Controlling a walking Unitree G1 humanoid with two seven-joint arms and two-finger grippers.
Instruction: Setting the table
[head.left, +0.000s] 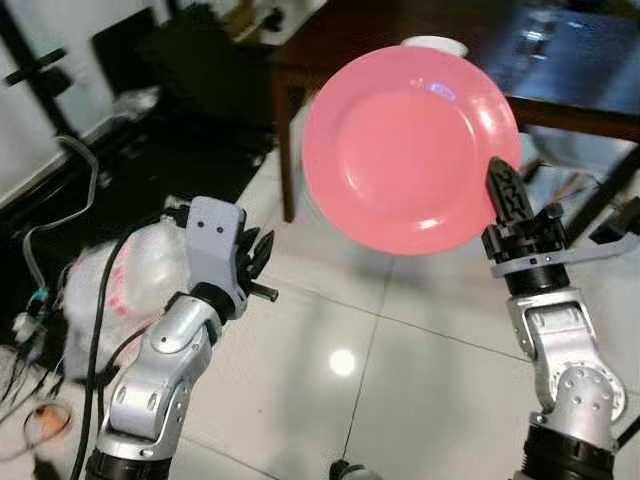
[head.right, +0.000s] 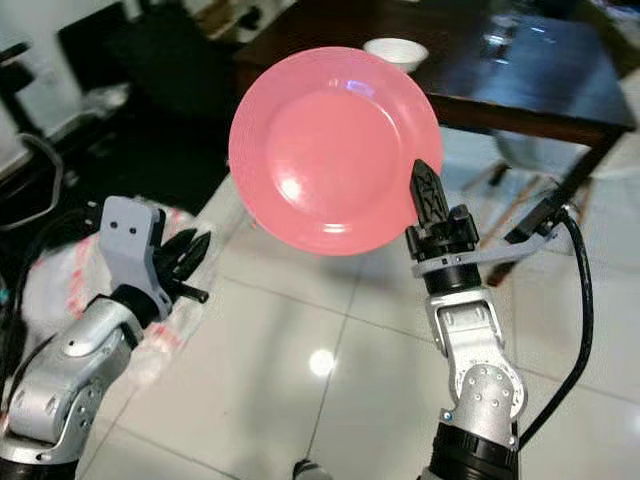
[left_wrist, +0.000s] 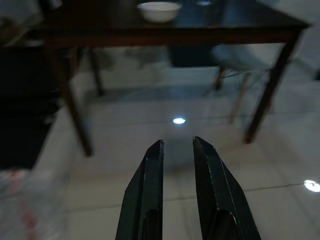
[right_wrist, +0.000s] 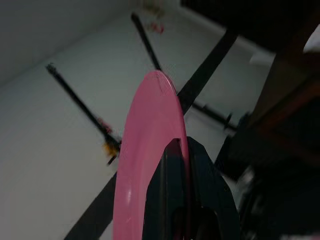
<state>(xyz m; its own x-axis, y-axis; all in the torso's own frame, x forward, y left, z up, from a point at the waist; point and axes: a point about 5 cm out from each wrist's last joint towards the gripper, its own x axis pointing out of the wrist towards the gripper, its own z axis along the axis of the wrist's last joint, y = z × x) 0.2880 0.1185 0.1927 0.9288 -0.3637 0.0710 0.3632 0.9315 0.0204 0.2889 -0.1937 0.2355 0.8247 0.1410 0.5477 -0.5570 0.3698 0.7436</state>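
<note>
A round pink plate (head.left: 410, 150) is held up in the air, its face turned toward me, in front of a dark wooden table (head.right: 520, 70). My right gripper (head.left: 505, 195) is shut on the plate's right rim, and the right wrist view looks along the plate's (right_wrist: 150, 150) edge. A white bowl (head.right: 396, 52) stands on the table near its front edge. My left gripper (head.left: 262, 252) hovers low at the left over the floor, fingers (left_wrist: 152, 185) nearly together with nothing between them.
The floor is glossy white tile (head.left: 380, 370). A clear plastic bag (head.left: 135, 280) with red print and black cables (head.left: 95, 330) lie at the left. Table legs (head.left: 287, 160) and a chair's legs (head.right: 500, 175) stand ahead.
</note>
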